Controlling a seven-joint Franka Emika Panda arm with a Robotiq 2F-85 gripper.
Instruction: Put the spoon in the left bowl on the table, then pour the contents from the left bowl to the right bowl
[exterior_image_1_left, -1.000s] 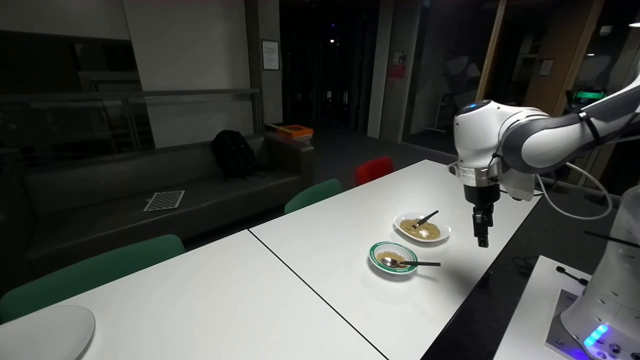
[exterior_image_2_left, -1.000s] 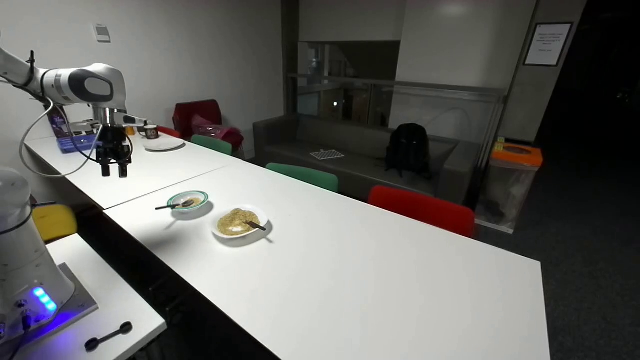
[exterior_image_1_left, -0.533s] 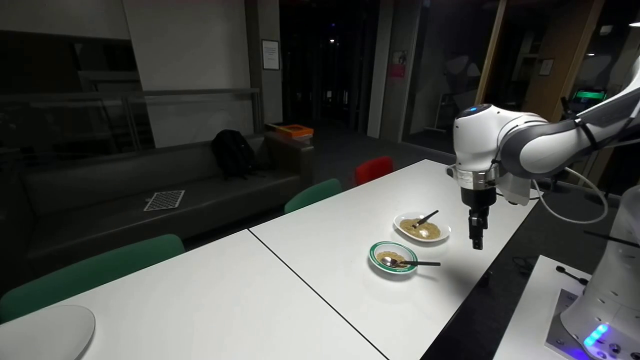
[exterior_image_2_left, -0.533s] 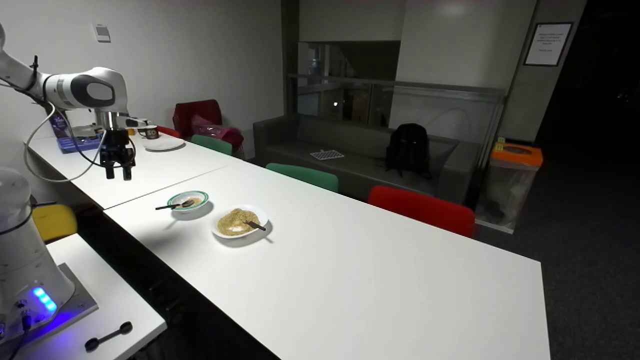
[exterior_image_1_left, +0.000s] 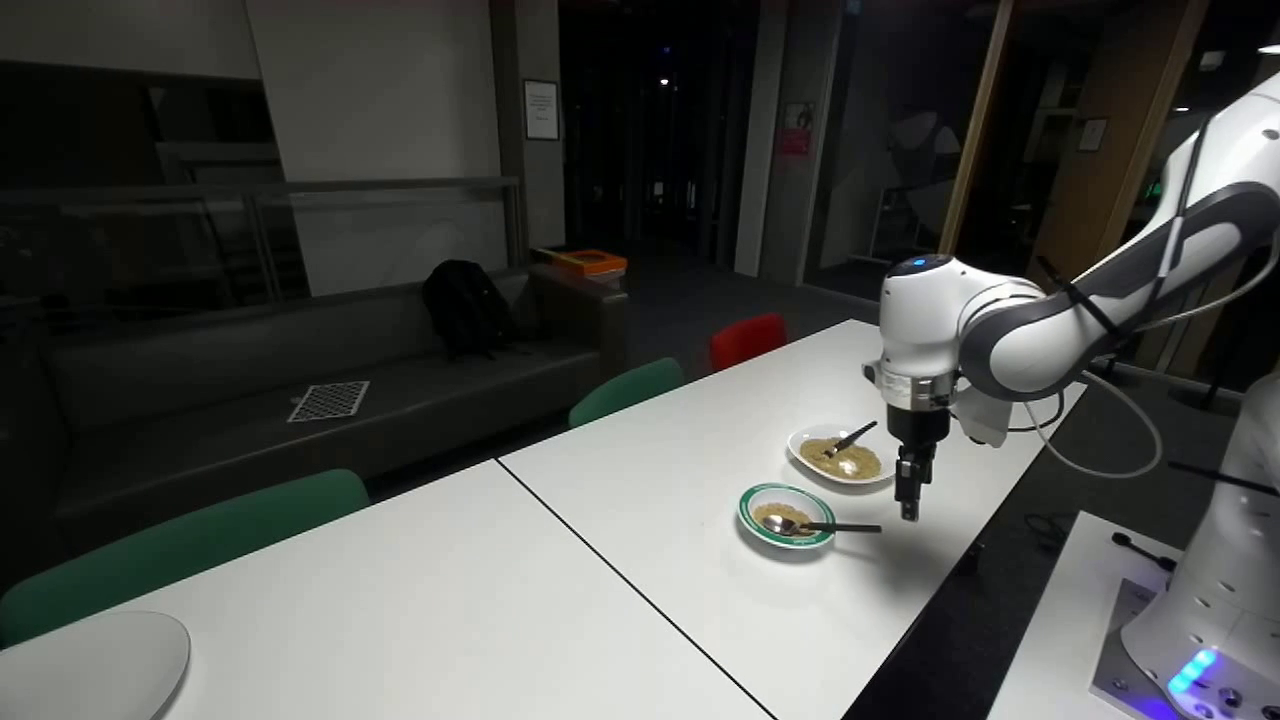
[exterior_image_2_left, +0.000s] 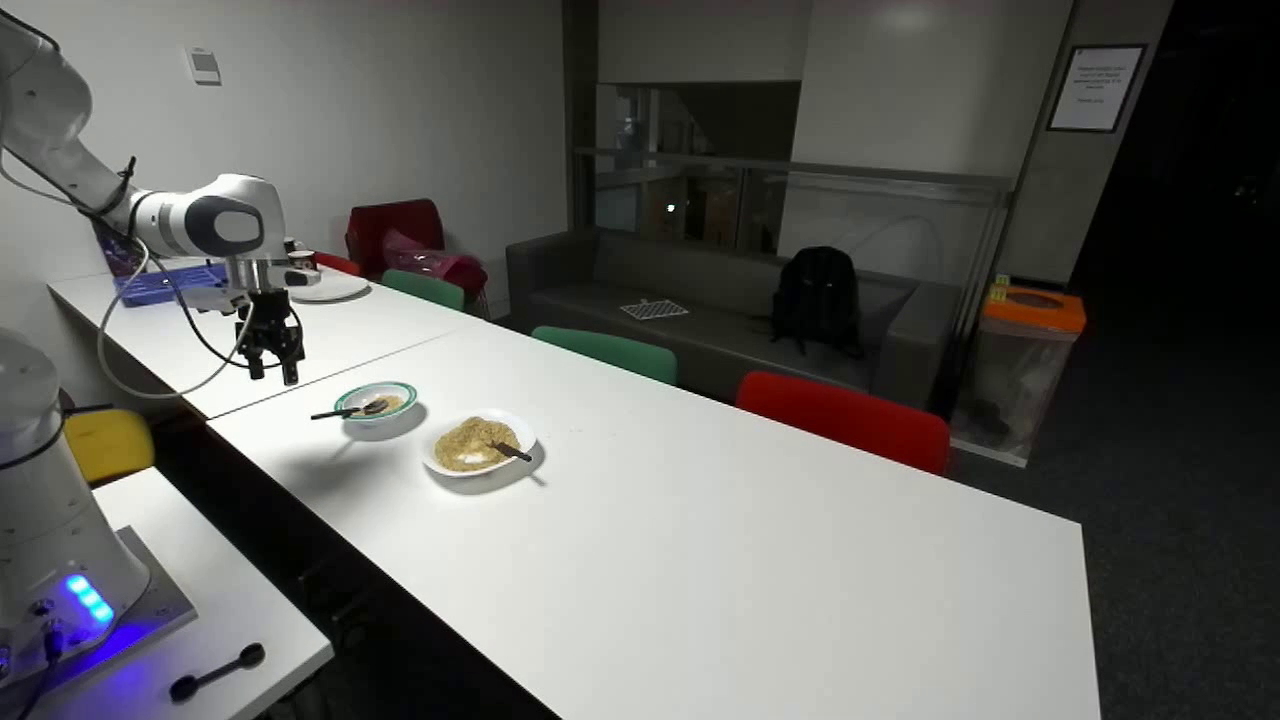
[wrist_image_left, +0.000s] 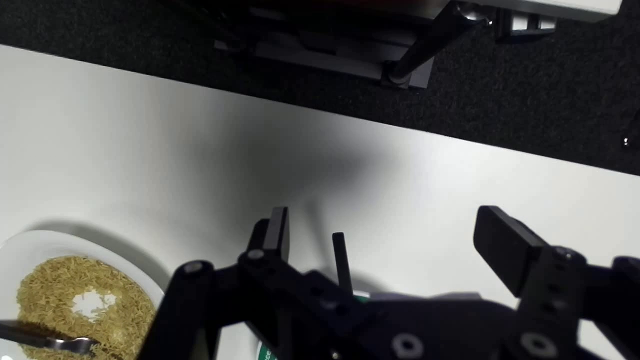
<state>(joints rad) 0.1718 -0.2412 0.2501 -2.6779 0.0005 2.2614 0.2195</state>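
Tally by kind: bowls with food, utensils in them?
Bowls: 2 (green-rimmed bowl, white bowl)
Utensils: 2 (spoon in the green-rimmed one; dark-handled utensil in the white one, fork or spoon unclear)
Total: 4

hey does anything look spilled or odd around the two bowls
No obvious spill. Slightly odd: the spoon sticks far out of the green-rimmed bowl, and a white patch, perhaps bare dish, interrupts the tan food in the white bowl.

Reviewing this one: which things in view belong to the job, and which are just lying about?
Job in hand:
spoon;
green-rimmed bowl holding it;
rice-like contents of that bowl;
white bowl;
table;
open pincer.

Just lying about:
dark-handled utensil in the white bowl;
plate;
backpack;
white grid panel.
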